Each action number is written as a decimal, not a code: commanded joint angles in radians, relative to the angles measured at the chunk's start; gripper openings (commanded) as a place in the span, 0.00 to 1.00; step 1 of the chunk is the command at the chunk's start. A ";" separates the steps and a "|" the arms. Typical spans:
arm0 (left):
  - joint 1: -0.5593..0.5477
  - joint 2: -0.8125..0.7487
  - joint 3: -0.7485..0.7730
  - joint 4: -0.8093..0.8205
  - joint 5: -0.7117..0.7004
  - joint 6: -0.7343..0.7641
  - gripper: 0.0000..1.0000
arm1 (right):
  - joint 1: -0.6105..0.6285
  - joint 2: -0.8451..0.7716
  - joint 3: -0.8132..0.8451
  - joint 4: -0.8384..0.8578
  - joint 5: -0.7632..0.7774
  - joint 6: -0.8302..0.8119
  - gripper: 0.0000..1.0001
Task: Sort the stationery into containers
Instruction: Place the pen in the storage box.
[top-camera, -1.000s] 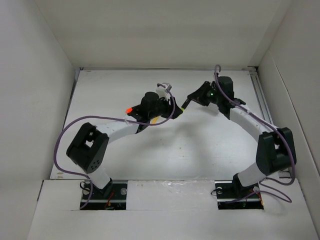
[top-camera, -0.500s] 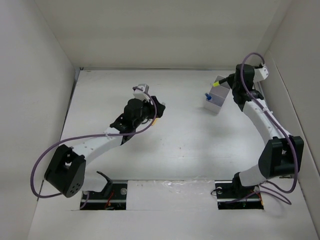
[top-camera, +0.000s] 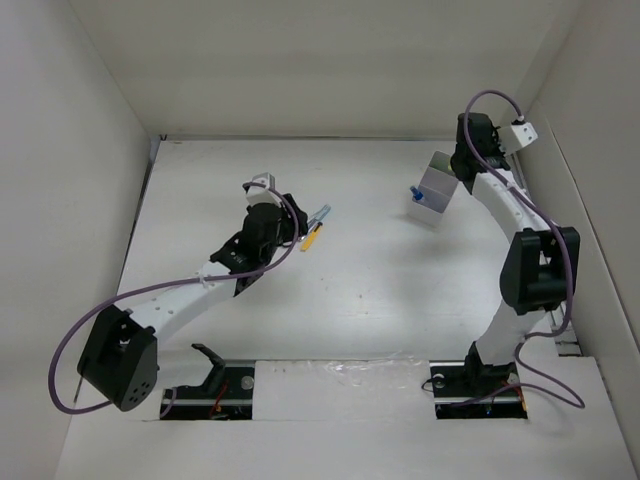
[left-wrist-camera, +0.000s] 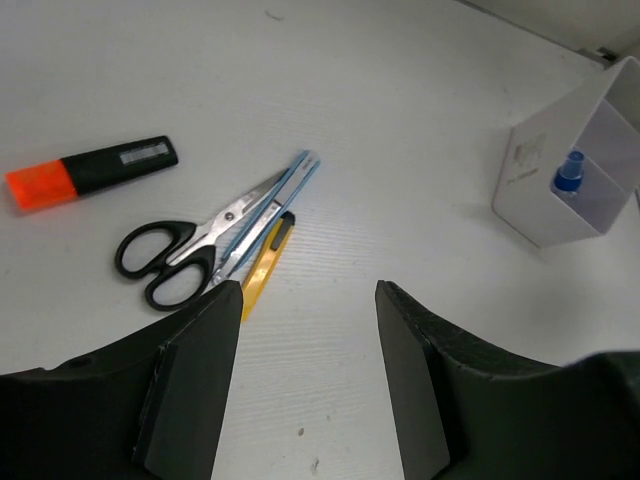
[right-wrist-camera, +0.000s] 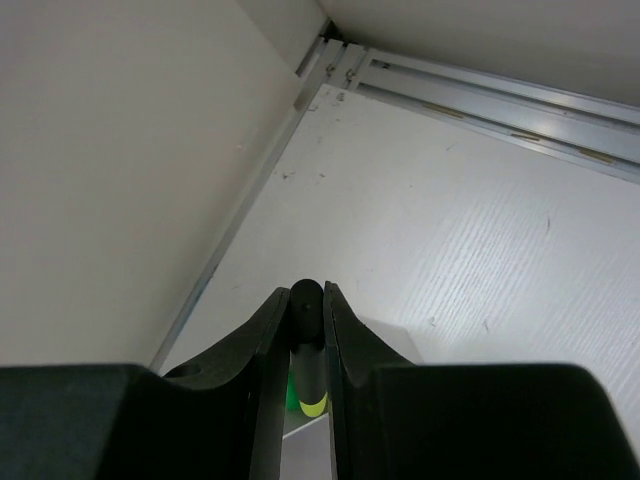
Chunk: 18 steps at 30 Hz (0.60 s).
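In the left wrist view my left gripper (left-wrist-camera: 308, 300) stands open over bare table, nothing between its fingers. Just beyond it lie the short yellow stick (left-wrist-camera: 265, 266), the black-handled scissors (left-wrist-camera: 180, 252) and the silver-blue pen (left-wrist-camera: 278, 203), bunched together. The orange-tipped marker (left-wrist-camera: 90, 172) lies farther left. The translucent white tray (left-wrist-camera: 528, 165) stands at the far right with the blue-capped bottle (left-wrist-camera: 570, 178) inside. My right gripper (right-wrist-camera: 306, 295) is shut on the yellow-and-black highlighter (right-wrist-camera: 306, 345), which points down. In the top view it hangs over the tray (top-camera: 437, 183).
White walls close in the table on three sides. A metal rail (right-wrist-camera: 480, 90) runs along the back edge near the right gripper. The left arm (top-camera: 180, 295) stretches diagonally across the left half of the table.
The right arm has carried the highlighter from mid-table to above the tray at the back right. The left gripper has drawn back leftward and opened a little, uncovering the pen and yellow stick.
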 joint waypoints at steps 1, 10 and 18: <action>0.000 -0.004 0.057 -0.084 -0.102 -0.059 0.53 | 0.011 0.016 0.067 -0.006 0.077 -0.036 0.00; 0.000 -0.004 0.057 -0.114 -0.228 -0.130 0.52 | 0.054 0.096 0.122 -0.006 0.160 -0.066 0.00; 0.009 0.041 0.089 -0.179 -0.326 -0.171 0.58 | 0.072 0.137 0.142 -0.006 0.189 -0.066 0.03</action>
